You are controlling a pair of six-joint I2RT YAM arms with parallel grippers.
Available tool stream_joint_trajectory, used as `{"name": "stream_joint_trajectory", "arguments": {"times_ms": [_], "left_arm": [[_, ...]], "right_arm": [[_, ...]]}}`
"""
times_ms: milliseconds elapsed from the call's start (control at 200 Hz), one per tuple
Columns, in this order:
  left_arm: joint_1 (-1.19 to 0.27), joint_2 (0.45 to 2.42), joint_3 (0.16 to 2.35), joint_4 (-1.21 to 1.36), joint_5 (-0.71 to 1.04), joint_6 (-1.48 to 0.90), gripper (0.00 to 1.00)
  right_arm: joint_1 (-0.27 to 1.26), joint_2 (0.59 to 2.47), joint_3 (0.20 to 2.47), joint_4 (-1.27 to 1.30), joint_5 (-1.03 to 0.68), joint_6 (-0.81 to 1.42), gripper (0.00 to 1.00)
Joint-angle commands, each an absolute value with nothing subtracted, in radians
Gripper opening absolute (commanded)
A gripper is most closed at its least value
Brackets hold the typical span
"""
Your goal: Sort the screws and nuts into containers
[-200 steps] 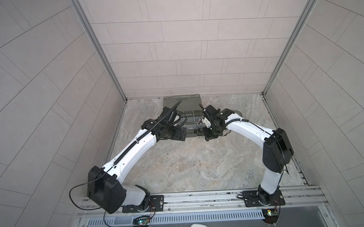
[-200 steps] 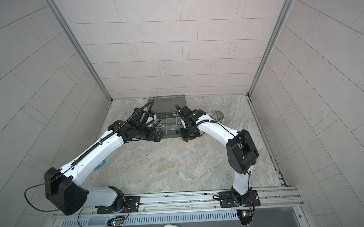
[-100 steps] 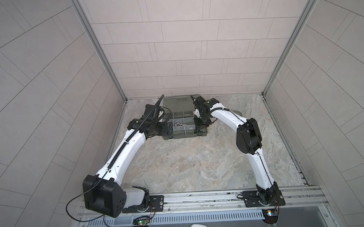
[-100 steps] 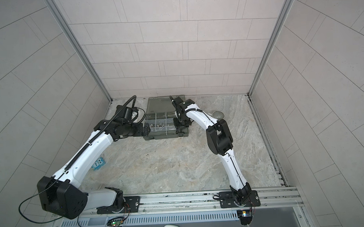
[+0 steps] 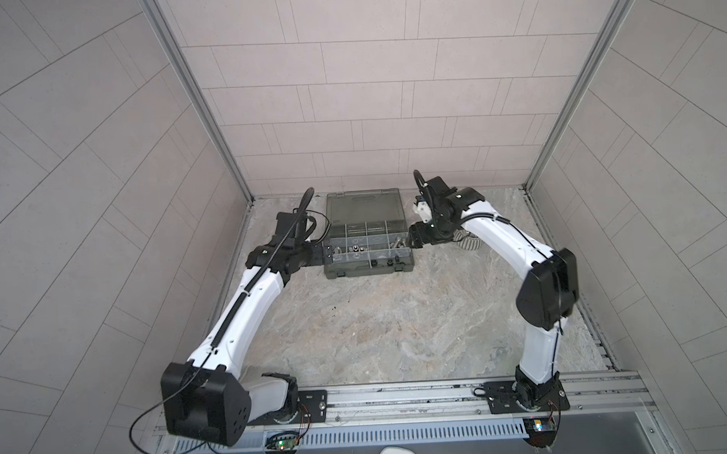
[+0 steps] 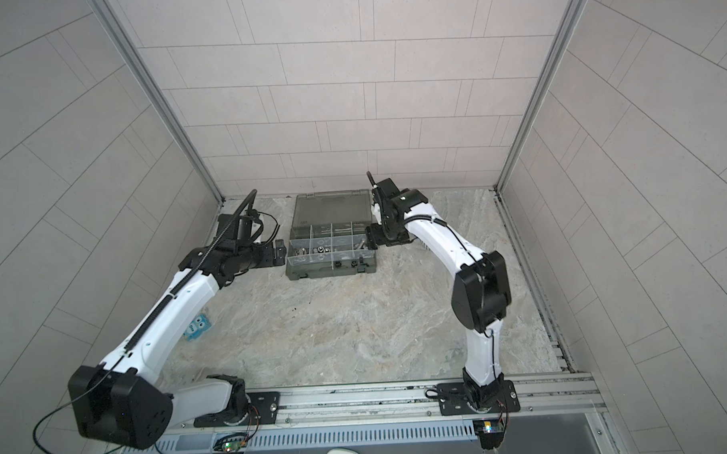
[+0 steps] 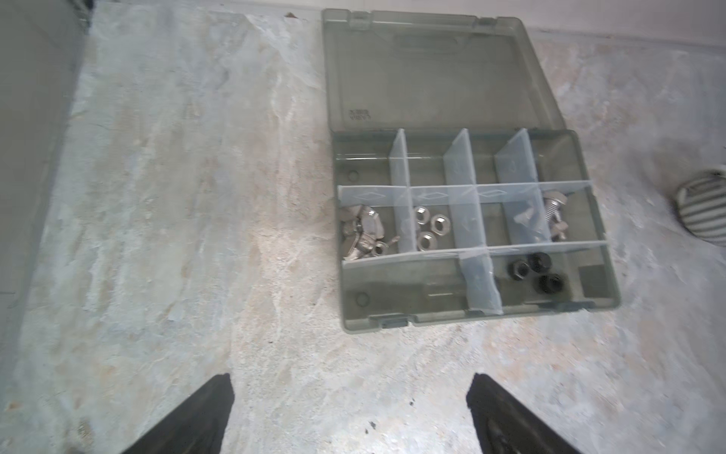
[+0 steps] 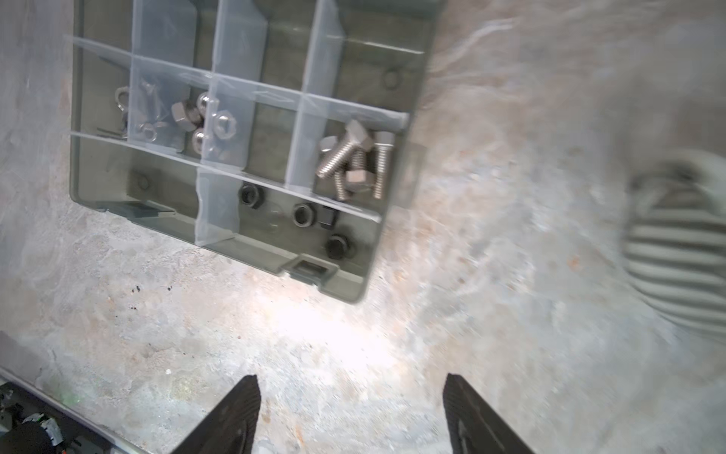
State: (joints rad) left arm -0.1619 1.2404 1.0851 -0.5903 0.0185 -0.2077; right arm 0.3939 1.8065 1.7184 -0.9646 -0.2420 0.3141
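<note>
Right wrist view first: your right gripper (image 8: 351, 377) has its fingers spread with nothing between them, and it hangs over bare tabletop (image 8: 314, 334), near the corner of the organizer case (image 8: 243, 253) but apart from it. Left wrist view shows your left gripper (image 7: 350, 375) the same way, fingers wide apart and empty, over bare table beside the case's other end. A few dark specks (image 8: 135, 290) lie on the table near the case, too small for you to tell whether they are parts or dirt. Beyond them, in the case's front row, the black nuts (image 8: 302, 214) sit together in the cell on the right arm's side. In the middle row the screws (image 8: 353, 161) are heaped in the end cell nearest the right arm. The silver nuts (image 7: 428, 226) share one cell further along, and the wing nuts (image 7: 359, 232) fill the end cell nearest the left arm. The back row looks empty, and the lid (image 7: 432, 78) lies open flat behind it. Off to the right arm's side lies a striped mug (image 8: 675, 251), its inside hidden from you. You look to be at the tail of the sort, with every visible piece in a cell. Your next move calls for a check of the specks and the mug before you call it done.
</note>
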Motion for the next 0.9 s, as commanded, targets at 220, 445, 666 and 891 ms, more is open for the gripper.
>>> {"name": "stream_joint_trajectory", "arguments": {"times_ms": [220,445,666,891], "left_arm": [[-0.062,1.184,0.787,-0.23,-0.244,-0.111,1.0],[-0.058,1.269,0.6,0.192,-0.305,-0.056,1.0],[-0.05,1.411,0.518,0.508,-0.295,-0.048,1.0],[-0.028,1.5,0.457,0.737,-0.209,-0.052,1.0]], "right_arm": [[0.301,1.348,1.135,-0.54,0.165,0.277,0.86],[0.299,1.155,0.785,-0.164,0.351,0.135,0.99],[0.246,1.103,0.568,0.149,0.456,0.043,0.99],[0.162,1.164,0.425,0.47,0.404,0.057,0.99]]}}
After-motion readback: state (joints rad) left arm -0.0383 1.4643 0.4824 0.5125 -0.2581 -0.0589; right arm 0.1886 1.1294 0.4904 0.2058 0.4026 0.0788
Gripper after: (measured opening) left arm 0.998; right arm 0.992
